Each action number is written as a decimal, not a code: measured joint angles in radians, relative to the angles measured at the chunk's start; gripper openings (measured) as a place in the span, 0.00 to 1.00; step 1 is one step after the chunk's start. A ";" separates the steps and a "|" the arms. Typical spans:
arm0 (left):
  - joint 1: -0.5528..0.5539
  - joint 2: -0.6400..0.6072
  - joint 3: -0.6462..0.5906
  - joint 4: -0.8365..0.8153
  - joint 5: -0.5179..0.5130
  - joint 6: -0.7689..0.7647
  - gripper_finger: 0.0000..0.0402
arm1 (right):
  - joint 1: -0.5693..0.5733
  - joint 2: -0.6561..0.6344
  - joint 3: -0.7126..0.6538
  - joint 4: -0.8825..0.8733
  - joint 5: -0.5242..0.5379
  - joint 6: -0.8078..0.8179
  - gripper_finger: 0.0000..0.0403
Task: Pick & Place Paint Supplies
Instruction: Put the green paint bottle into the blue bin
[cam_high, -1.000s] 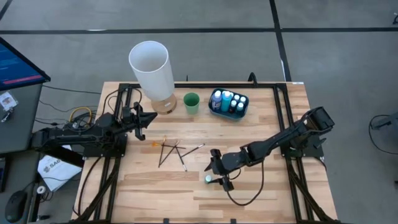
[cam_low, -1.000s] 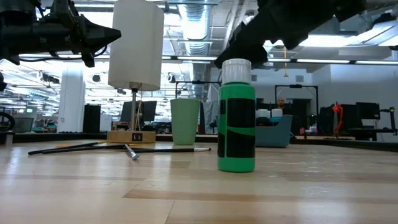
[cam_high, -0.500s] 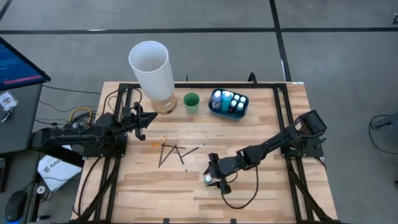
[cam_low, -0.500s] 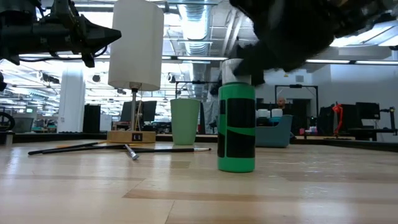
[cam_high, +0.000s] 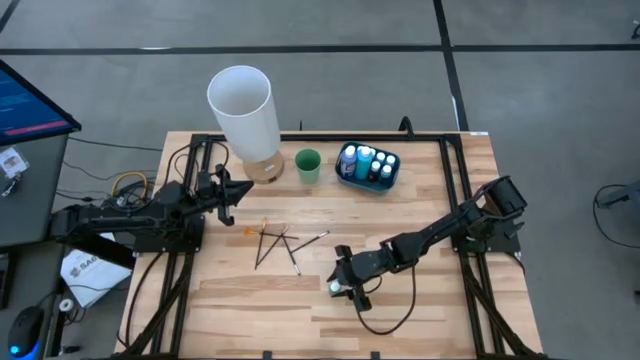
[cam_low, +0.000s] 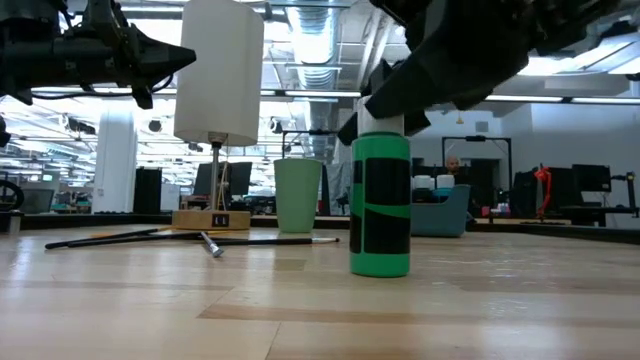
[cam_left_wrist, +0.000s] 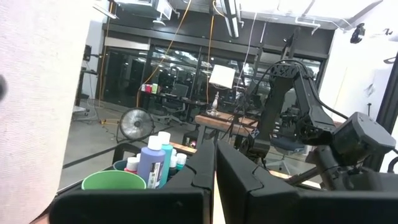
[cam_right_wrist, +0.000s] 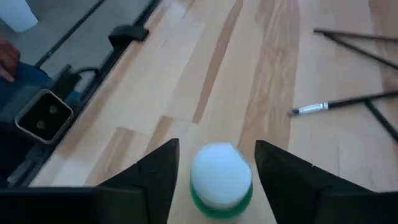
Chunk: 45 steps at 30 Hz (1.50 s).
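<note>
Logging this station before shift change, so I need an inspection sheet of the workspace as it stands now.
Surface: wooden table, bare in places.
Job's things: green bottle upright near the front edge; brushes loose mid-table; more bottles in the blue tray.
Clutter: lamp and green cup at the back.
Grippers: right gripper open, fingers either side of the green bottle's white cap; left gripper shut, waiting at the left edge.
Cables: one trails from the right arm over the table.
Surroundings: monitor left of table.

some printed letters are legible on the white item left of the table
</note>
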 joint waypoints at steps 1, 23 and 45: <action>0.000 0.000 0.000 0.000 0.000 0.000 0.01 | 0.000 0.000 0.000 -0.005 0.000 0.000 0.48; 0.000 0.000 0.000 0.007 0.000 0.000 0.01 | -0.049 -0.239 -0.001 -0.283 0.313 -0.010 0.29; 0.000 0.000 0.000 0.010 0.000 0.000 0.01 | -0.345 -0.623 -0.290 -0.486 0.862 0.325 0.30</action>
